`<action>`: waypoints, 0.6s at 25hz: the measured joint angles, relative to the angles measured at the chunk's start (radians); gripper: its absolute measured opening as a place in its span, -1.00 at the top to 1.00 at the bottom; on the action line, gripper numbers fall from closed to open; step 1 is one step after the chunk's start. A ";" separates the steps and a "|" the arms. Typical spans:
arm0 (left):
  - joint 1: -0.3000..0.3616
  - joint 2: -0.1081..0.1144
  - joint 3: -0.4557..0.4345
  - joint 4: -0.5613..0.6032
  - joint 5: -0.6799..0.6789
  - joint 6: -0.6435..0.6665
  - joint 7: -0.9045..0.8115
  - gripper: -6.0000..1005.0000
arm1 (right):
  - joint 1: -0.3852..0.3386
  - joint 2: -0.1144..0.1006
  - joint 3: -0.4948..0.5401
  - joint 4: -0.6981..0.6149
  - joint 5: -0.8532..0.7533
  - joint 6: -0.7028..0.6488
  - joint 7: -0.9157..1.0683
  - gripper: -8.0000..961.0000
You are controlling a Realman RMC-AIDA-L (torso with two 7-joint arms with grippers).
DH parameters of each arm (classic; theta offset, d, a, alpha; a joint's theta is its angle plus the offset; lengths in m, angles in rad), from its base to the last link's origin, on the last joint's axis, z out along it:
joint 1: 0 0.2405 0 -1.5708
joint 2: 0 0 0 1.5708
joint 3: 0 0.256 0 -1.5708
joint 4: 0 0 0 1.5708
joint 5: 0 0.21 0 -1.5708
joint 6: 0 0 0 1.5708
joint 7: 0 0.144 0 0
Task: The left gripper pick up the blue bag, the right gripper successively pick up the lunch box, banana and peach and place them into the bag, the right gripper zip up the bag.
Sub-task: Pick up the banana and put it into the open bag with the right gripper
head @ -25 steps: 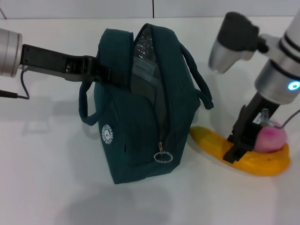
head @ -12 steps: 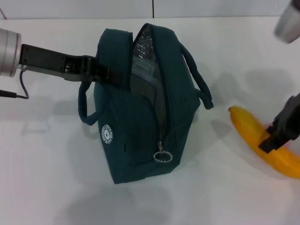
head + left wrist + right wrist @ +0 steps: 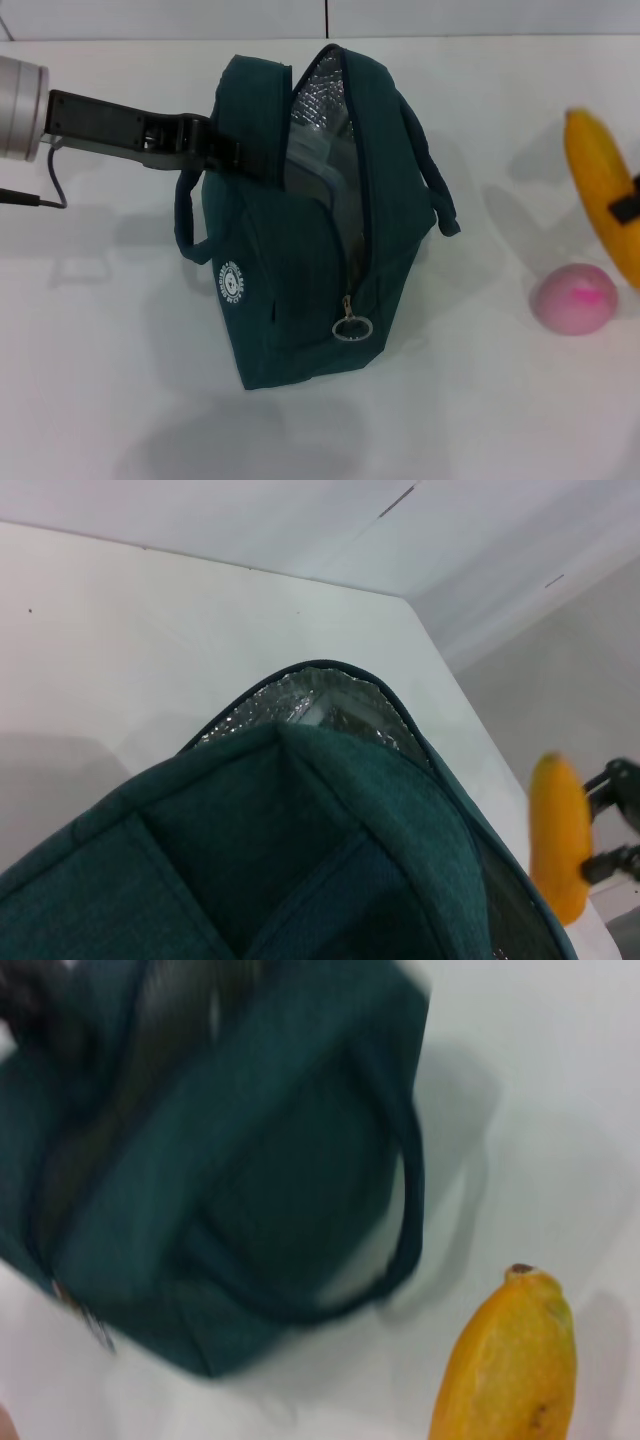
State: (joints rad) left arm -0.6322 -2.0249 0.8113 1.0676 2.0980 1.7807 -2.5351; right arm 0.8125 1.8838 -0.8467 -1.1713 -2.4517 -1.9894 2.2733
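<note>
From where I stand, the left gripper [image 3: 205, 150] reaches in from the left on its black arm and is clamped on the near-side upper wall of the blue bag [image 3: 300, 280], holding it upright on the white table [image 3: 100, 380]. The bag is a dark teal fabric tote with a small round white logo [image 3: 231, 282] low on its side, a padded loop handle drooping on each flank, and a ring-pull zipper [image 3: 352, 326] hanging at the front end of the open mouth. The top gapes wide, showing crinkled silver foil lining, and the lunch box [image 3: 322, 165], clear plastic with a bluish rim, stands inside against the wall the left gripper grips.

Farther right, well apart from the bag, the peach [image 3: 574, 298] sits alone on the table, pale pink with a brighter pink smudge on top.

Above and just beyond it, at the right edge, the banana [image 3: 603, 195] hangs in the air, yellow-orange, long and tilted with its upper tip leaning toward the bag. The right gripper [image 3: 612, 822] has its black fingers closed across the fruit's lower part; only a sliver of one finger shows from the head view. In the right wrist view the banana's dark tip points toward the bag's handle side.
</note>
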 joint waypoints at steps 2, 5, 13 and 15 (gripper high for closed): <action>0.000 0.000 0.000 0.000 0.000 0.000 0.001 0.92 | -0.001 -0.009 0.055 -0.010 0.041 -0.012 -0.006 0.11; 0.000 0.000 0.000 0.000 -0.001 0.000 0.003 0.92 | -0.005 -0.014 0.144 -0.022 0.164 -0.043 -0.022 0.11; -0.006 -0.004 0.000 0.000 -0.002 0.013 -0.002 0.92 | -0.051 0.003 0.218 -0.059 0.642 -0.060 -0.072 0.11; -0.007 -0.008 0.001 0.003 -0.003 0.016 -0.003 0.92 | -0.063 0.033 0.208 -0.046 0.713 -0.043 -0.133 0.11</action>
State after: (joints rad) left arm -0.6394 -2.0325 0.8127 1.0706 2.0951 1.7965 -2.5386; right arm 0.7493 1.9172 -0.6383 -1.2168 -1.7387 -2.0329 2.1402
